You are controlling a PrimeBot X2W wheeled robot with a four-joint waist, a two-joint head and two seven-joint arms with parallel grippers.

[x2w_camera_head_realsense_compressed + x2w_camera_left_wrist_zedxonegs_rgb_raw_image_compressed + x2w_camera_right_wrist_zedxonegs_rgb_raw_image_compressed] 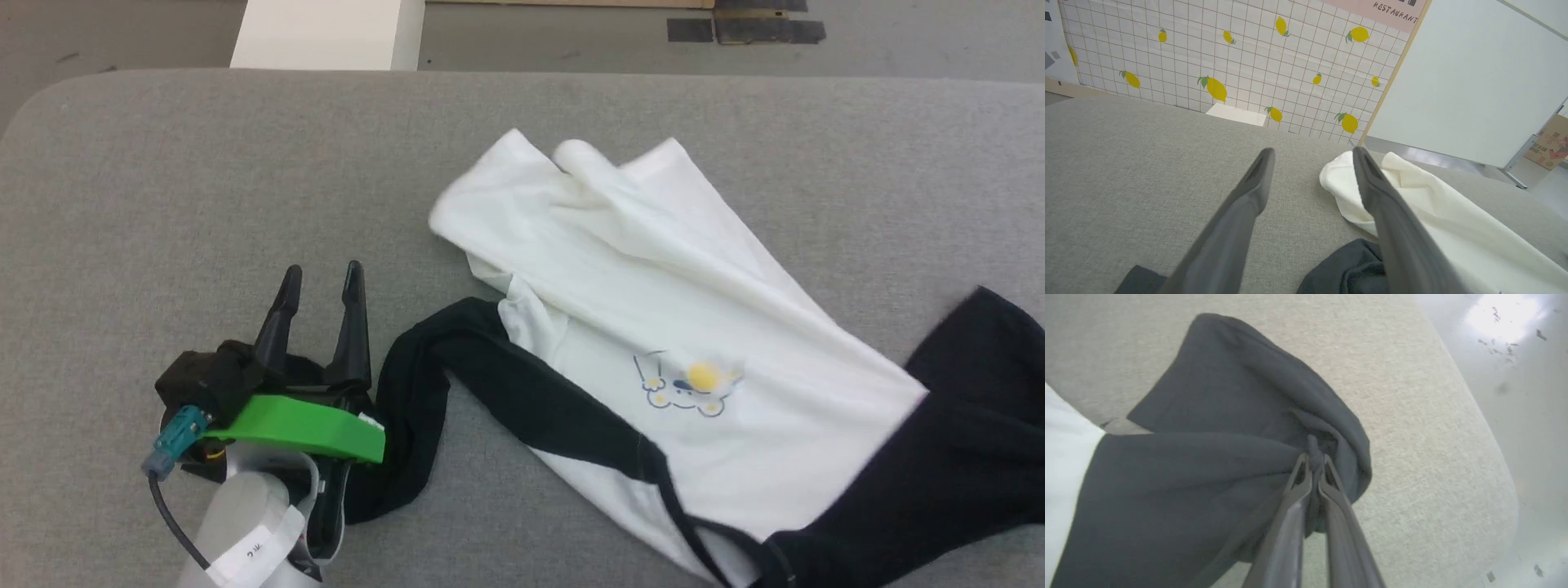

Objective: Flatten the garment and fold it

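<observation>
The garment (653,294) is lying crumpled on the grey surface (163,163). The left gripper (322,271) is hovering spread and empty at its 9 o'clock, while the right gripper (1314,457) is pinching the 4 o'clock sleeve (1208,477). Pulling on so bunched a pinch is probably risking slippage.

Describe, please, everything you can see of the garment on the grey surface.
The garment is a soft long-sleeved shirt with a white body, a black neckband and a small cartoon on the chest. It lies crumpled and unfolded on the grey surface, its far end bunched into folds. One black sleeve curls beside the open left gripper; the right gripper is shut on the other sleeve.
</observation>
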